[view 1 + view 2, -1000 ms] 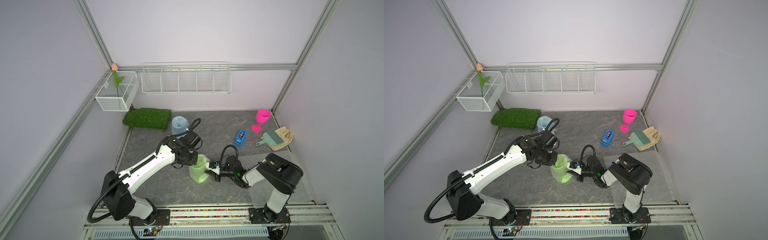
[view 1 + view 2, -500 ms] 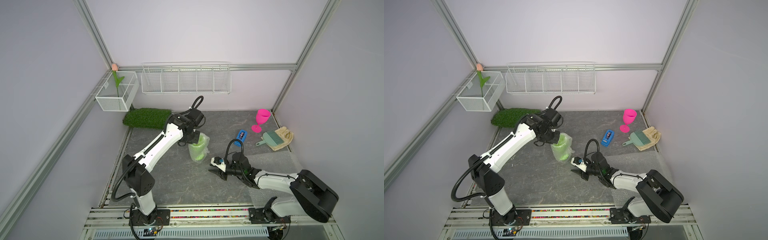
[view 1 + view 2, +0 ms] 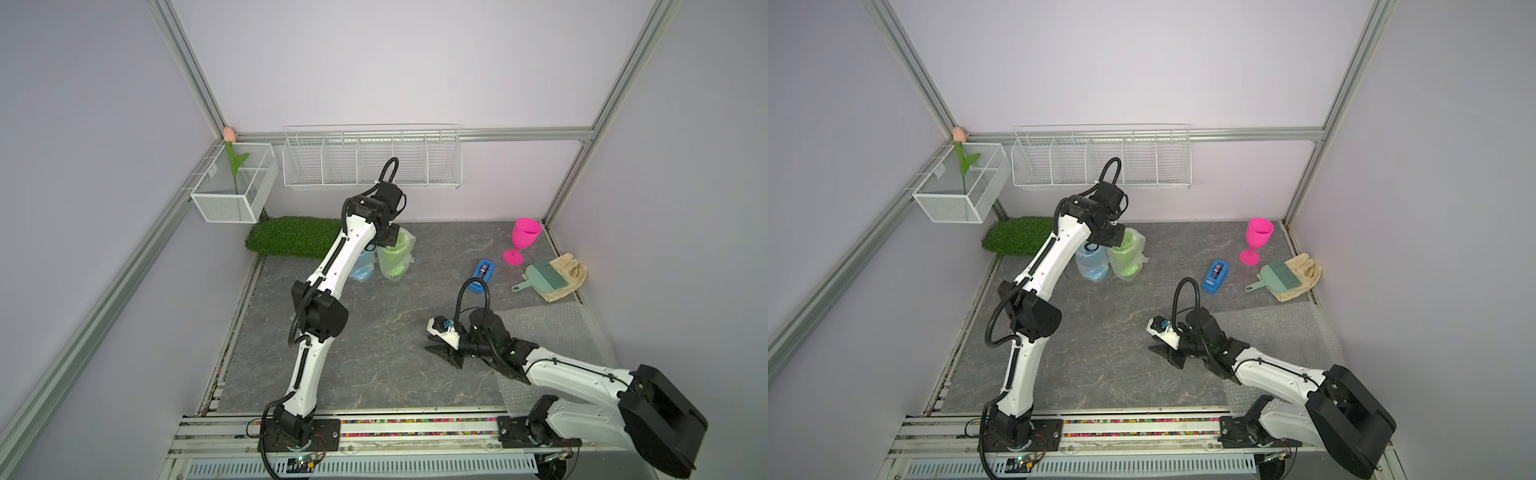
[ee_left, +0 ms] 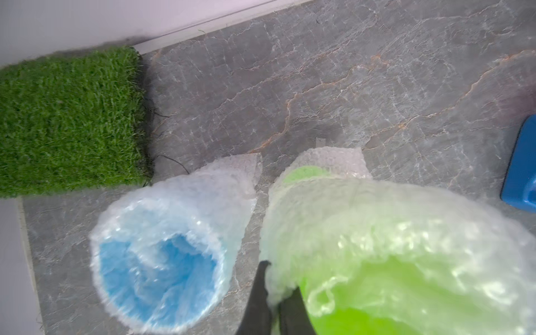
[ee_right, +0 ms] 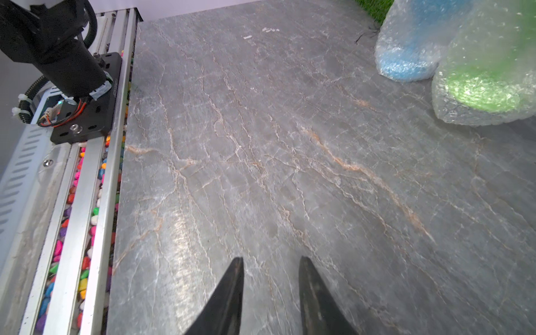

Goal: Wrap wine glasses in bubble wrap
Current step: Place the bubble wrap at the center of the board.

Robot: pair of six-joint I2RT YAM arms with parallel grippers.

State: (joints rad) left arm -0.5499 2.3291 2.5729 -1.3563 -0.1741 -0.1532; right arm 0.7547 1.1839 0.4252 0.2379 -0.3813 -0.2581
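A lime green wine glass [image 3: 392, 259] [image 3: 1125, 257] wrapped in bubble wrap is upright at the back of the table, close beside a wrapped sky blue wine glass [image 3: 360, 269] [image 3: 1092, 264]. My left gripper [image 4: 280, 275] [image 3: 390, 240] is shut on the bubble wrap at the green glass's top rim. A bare hot pink wine glass [image 3: 521, 241] [image 3: 1256, 241] stands at the back right. A flat bubble wrap sheet [image 3: 552, 332] [image 3: 1279, 332] lies at the front right. My right gripper [image 5: 269, 258] [image 3: 442, 355] hangs open and empty low over bare table.
A blue tape dispenser [image 3: 482, 274] lies between the glasses and the pink one. A green dustpan brush [image 3: 544, 278] rests on a beige glove [image 3: 571, 274] at the right edge. A grass mat [image 3: 295, 237] and wire baskets [image 3: 372, 158] line the back.
My left arm carried the wrapped green glass from the middle front to the back, beside the blue one. My right gripper let go of it, opened and drew back to the right.
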